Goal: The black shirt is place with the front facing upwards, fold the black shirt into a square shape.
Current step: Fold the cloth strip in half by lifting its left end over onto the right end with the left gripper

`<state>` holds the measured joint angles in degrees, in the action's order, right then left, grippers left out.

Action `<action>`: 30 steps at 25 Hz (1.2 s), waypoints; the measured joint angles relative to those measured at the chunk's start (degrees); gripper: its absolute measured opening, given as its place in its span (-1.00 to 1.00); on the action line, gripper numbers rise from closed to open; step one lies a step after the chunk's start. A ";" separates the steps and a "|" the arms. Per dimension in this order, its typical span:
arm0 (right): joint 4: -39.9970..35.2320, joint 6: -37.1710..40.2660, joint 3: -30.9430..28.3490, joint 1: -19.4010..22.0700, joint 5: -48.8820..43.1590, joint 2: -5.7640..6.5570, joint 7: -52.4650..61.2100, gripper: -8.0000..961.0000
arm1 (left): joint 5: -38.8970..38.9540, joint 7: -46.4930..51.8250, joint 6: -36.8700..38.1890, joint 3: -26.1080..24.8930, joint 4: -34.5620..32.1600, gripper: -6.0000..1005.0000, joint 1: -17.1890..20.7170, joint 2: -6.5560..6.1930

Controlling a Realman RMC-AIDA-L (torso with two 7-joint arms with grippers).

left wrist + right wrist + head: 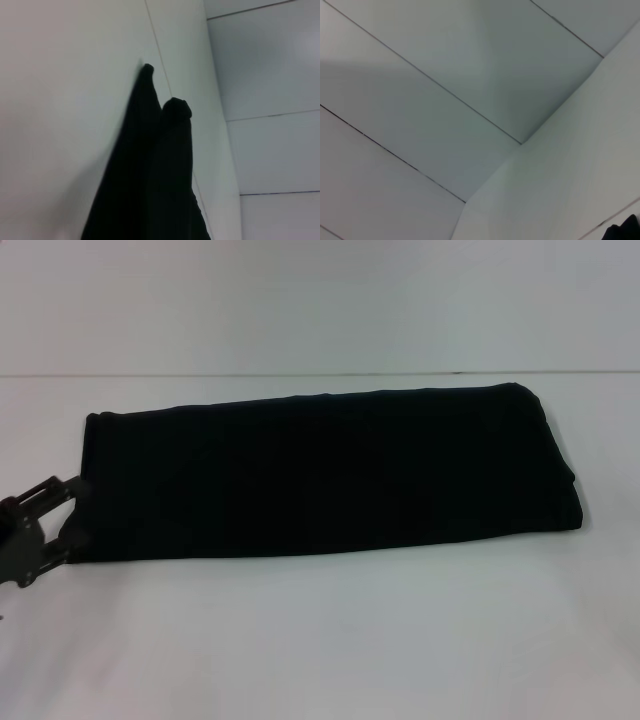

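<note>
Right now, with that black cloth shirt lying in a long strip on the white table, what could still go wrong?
1. The black cloth shirt is a long band, not yet a square. The left gripper sits at its left end; a poor grip there could drag the layers apart instead of folding them.
2. The far right end looks bunched, so the final fold may come out uneven.
3. The right gripper is not in view in the head picture, so nothing visibly steadies that end.

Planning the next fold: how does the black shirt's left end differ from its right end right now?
The black shirt lies as a long strip across the table. Its left end has the left gripper right beside it; its right end has no gripper near. The left end looks flat with a fairly straight edge; the right end looks thicker, with rounded corners. Both rest on the table, no lettering showing.
</note>
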<state>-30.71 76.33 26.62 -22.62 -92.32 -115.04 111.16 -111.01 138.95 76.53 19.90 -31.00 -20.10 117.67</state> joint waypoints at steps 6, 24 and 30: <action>0.63 -0.59 0.02 0.28 0.00 -0.02 -0.15 0.46 | -2.58 0.40 -5.55 1.89 2.48 0.56 -1.07 -0.63; 1.11 -0.55 -0.13 0.32 0.04 0.15 -0.17 0.46 | -4.92 6.37 -1.53 -0.41 0.42 0.56 2.49 -1.62; 1.11 -0.61 -0.17 0.61 0.04 0.17 -0.17 0.46 | -5.50 6.45 -3.21 -0.10 1.37 0.56 1.41 -1.42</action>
<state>-29.61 75.72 26.45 -22.01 -92.29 -114.87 111.00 -116.51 145.40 73.33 19.80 -29.63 -18.69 116.25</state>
